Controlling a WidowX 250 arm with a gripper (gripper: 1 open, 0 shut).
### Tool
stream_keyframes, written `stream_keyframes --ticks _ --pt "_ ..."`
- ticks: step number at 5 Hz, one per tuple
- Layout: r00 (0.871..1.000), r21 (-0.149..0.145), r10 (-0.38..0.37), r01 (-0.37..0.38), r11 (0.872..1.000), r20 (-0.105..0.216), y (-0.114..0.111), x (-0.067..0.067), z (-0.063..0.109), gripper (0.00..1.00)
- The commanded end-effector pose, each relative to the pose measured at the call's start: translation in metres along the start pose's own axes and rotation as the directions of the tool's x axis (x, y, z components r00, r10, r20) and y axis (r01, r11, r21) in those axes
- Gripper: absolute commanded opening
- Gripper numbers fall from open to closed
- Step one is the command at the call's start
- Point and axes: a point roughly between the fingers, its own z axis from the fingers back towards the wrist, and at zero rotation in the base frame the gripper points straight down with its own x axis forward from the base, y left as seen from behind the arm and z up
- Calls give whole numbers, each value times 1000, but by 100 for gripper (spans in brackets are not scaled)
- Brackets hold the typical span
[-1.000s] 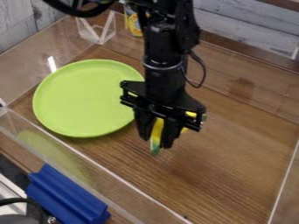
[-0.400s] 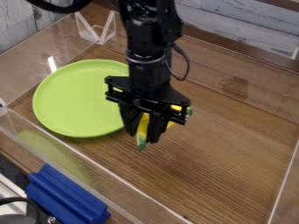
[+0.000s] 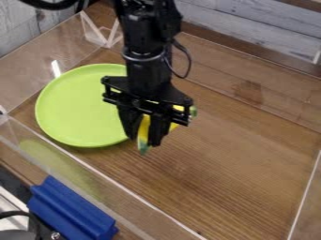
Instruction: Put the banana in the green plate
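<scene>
Above the wooden table [image 3: 251, 141], one gripper [image 3: 145, 137] points straight down, its fingers clamped on the one banana [image 3: 143, 132], which hangs roughly level just off the right rim of the single green plate [image 3: 75, 103]. Most of the banana is hidden between the fingers. One blue object [image 3: 69, 216] is cut off at the bottom edge.

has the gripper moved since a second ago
Yes. The gripper, shut on the banana, has shifted left in the camera view, toward the green plate, now overlapping its right edge.
</scene>
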Motion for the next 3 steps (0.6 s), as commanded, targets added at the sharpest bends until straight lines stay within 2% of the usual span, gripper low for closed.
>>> stream_keyframes --ticks 1,3 --pt "998 2 9 -9 1000 57 7 5 12 0" --pt "997 14 25 -26 1000 70 22 9 17 0"
